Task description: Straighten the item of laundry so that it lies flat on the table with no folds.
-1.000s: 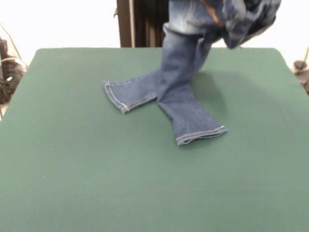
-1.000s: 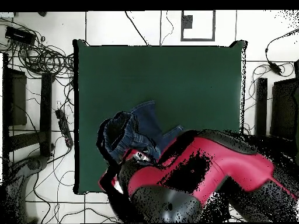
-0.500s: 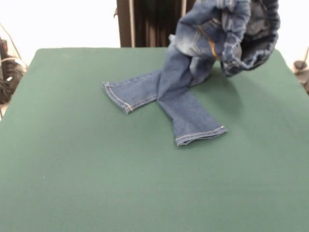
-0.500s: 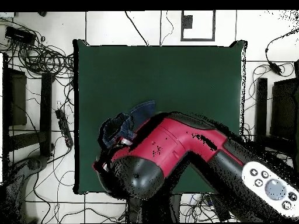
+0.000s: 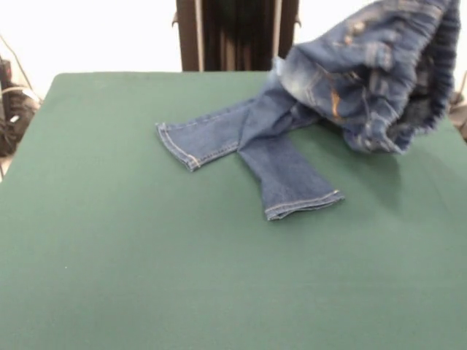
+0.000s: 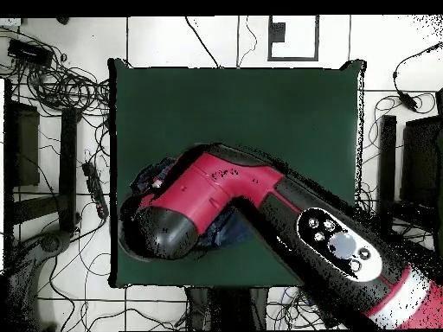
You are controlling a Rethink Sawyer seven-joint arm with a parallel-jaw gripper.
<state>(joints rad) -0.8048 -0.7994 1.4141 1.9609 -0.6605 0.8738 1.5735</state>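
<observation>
The item of laundry [image 5: 288, 164], a small pair of blue jeans, has both legs spread flat on the green table [image 5: 146, 277]. Its bunched waist end [image 5: 379, 73] hangs in the air above the table's right part and casts a shadow below. My gripper is outside the front view, and the lifted waist shows that it is held. In the overhead view my red and black arm [image 6: 225, 186] covers nearly all of the jeans. Only dark blue scraps show on both sides of the arm.
A dark post [image 5: 233, 36] stands behind the table's far edge. Cables and boxes lie on the floor to the left [image 6: 60, 86], and more cables lie at the right [image 6: 402, 95]. The raised waist hangs close to the table's right edge in the front view.
The raised waist end has swung down and to the right in the front view. The legs have stayed put. In the overhead view the arm has reached further left across the table.
</observation>
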